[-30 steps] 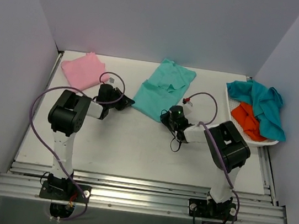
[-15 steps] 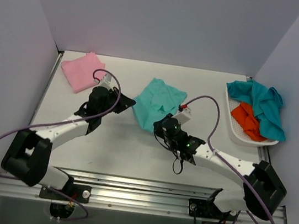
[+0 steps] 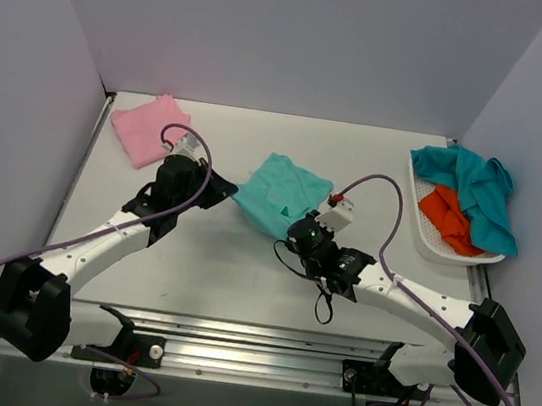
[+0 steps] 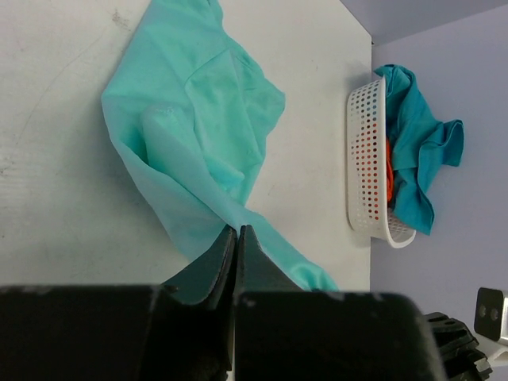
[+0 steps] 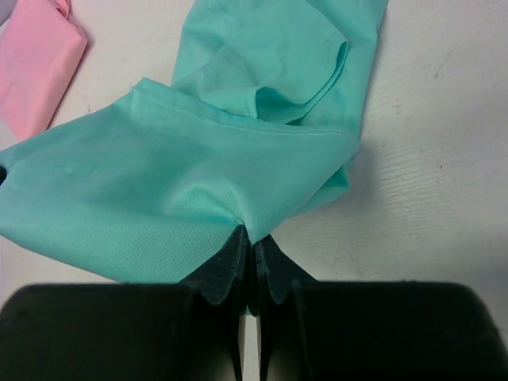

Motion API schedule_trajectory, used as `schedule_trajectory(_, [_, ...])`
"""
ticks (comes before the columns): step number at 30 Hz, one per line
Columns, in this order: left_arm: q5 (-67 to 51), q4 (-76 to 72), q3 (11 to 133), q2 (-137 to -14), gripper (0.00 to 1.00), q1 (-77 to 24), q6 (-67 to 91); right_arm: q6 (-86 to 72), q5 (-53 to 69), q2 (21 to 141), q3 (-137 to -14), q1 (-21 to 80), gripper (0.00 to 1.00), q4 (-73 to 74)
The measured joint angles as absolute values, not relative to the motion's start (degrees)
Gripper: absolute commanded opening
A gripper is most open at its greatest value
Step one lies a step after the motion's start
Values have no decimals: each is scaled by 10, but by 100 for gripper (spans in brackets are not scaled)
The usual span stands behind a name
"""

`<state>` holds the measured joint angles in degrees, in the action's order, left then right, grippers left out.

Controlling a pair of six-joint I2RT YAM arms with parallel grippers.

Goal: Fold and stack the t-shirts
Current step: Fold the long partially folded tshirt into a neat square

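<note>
White tabletop between pale lilac walls, seen from above: the sea-green tee lies mid-table. A second ago it stretched long toward the back wall; now it is drawn nearer and bunched into a shorter, doubled shape. Both arms, then hunched upright, now reach out high above the surface. The left gripper sits at the tee's left edge and the right gripper at its near edge. A pink tee lies folded at the back left, unmoved. A teal tee and an orange tee are heaped in the white basket at the right.

From the left wrist, the left gripper is pinched tight on a thin fold of the sea-green tee, whose cloth rises taut to the fingertips and is creased behind. The perforated basket stands beyond.

From the right wrist, the right gripper is clamped on a hemmed edge of the sea-green tee. One layer is folded over another, with the pink tee at the far left.
</note>
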<state>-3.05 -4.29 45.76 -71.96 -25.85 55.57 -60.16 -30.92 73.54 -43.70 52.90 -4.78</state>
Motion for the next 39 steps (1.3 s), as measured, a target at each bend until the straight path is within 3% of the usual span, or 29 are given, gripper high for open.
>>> schedule_trajectory(21, [-52, -16, 674, -926, 3, -258, 534, -560, -263, 801, -515, 386, 0, -44])
schedule_trajectory(27, [-77, -1, 818, -1054, 13, -249, 532, -533, -195, 919, -591, 299, 0, -66])
schedule_trajectory(29, [-113, -5, 945, -1156, 30, -235, 535, -523, -169, 1023, -708, 236, 0, -58])
schedule_trajectory(30, [-135, -9, 1032, -1221, 49, -227, 541, -519, -162, 1086, -779, 206, 5, -48])
schedule_trajectory(31, [-161, -15, 1135, -1305, 93, -218, 551, -516, -158, 1158, -877, 177, 17, -17])
schedule_trajectory(32, [-187, -23, 1250, -1394, 94, -208, 564, -512, -153, 1236, -986, 150, 57, 8])
schedule_trajectory(33, [-199, -43, 1369, -1488, 94, -201, 594, -508, -151, 1313, -1093, 126, 70, 34])
schedule_trajectory(35, [-224, -121, 1535, -1648, 94, -182, 682, -493, -154, 1442, -1286, 89, 81, 95])
schedule_trajectory(36, [-233, -151, 1530, -1679, 94, -171, 720, -488, -158, 1478, -1335, 72, 82, 109])
schedule_trajectory(39, [-266, -225, 1401, -1676, 94, -134, 789, -484, -184, 1446, -1259, 40, 100, 126])
